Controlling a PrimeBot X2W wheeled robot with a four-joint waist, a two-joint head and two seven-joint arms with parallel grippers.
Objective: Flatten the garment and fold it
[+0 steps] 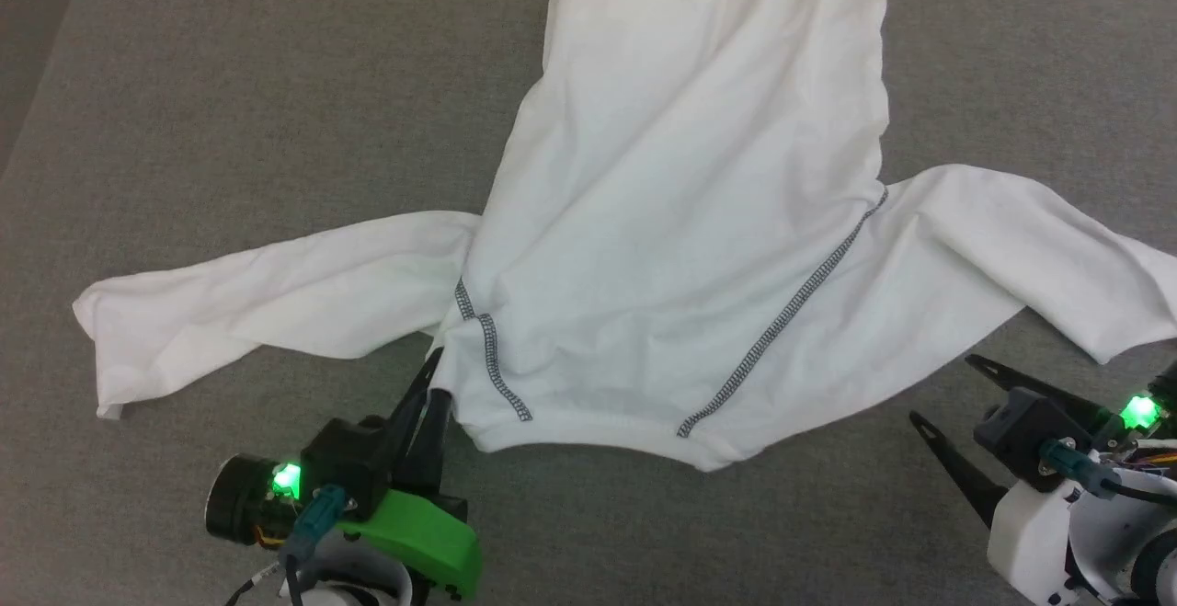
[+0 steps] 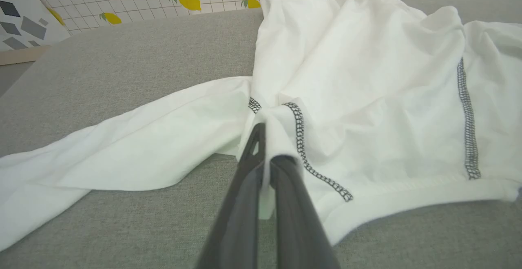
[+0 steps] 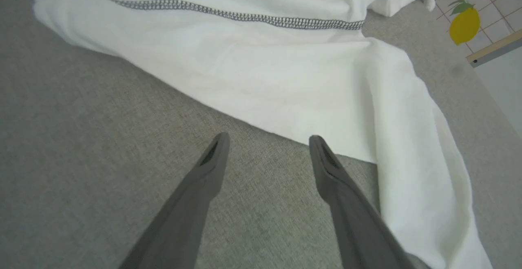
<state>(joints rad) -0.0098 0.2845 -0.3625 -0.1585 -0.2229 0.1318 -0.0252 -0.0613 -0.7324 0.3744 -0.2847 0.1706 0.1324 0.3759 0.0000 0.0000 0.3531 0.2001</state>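
Left end effector (image 1: 436,376), head view: pinching fold of garment (image 1: 680,220) beside left dark-stitched seam, near collar hem. Garment spread on grey counter (image 1: 230,128), sleeves out to both sides. Right end effector (image 1: 942,388) spread, empty, just below right sleeve.
Left wrist view: fingers (image 2: 240,203) pressed together on white fabric.
Right wrist view: fingers (image 3: 191,203) apart over bare counter, sleeve edge just beyond tips.

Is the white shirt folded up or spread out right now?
Spread out, not folded: the shirt lies open on the grey surface, left sleeve and right sleeve stretched sideways, cloth wrinkled.
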